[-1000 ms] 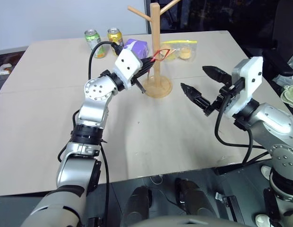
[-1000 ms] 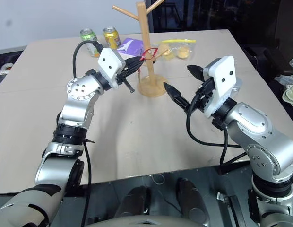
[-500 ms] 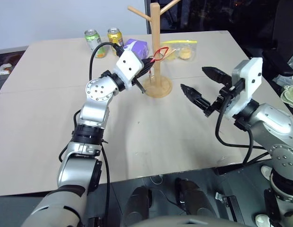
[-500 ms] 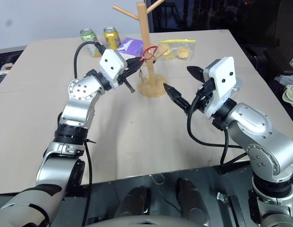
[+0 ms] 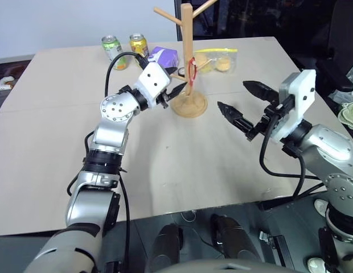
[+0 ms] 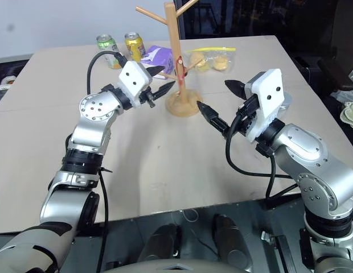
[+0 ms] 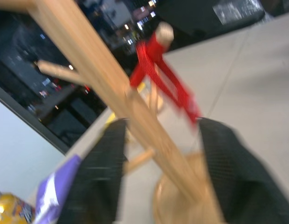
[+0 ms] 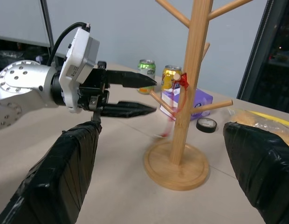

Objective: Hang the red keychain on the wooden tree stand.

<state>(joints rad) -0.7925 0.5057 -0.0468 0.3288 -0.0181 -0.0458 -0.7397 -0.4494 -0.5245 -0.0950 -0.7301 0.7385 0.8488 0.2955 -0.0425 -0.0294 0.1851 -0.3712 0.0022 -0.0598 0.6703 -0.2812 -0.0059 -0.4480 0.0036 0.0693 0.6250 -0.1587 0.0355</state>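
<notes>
The wooden tree stand rises from its round base at the table's far middle. The red keychain hangs from a low peg against the pole, free of both grippers; the left wrist view has the keychain draped just past the open fingers. My left gripper is open just left of the pole, level with the cord and holding nothing. My right gripper hovers open to the right of the stand's base, also holding nothing. The right wrist view catches the left gripper beside the stand.
Behind the stand sit a green can, a gold can, a purple carton and a clear bag of yellow snacks. A black tape roll lies near the base. The tan table stretches bare in front.
My left gripper has opened and let go of the red keychain, which now hangs on the stand's peg. The hand drew back slightly to the left. The right arm stayed still.
</notes>
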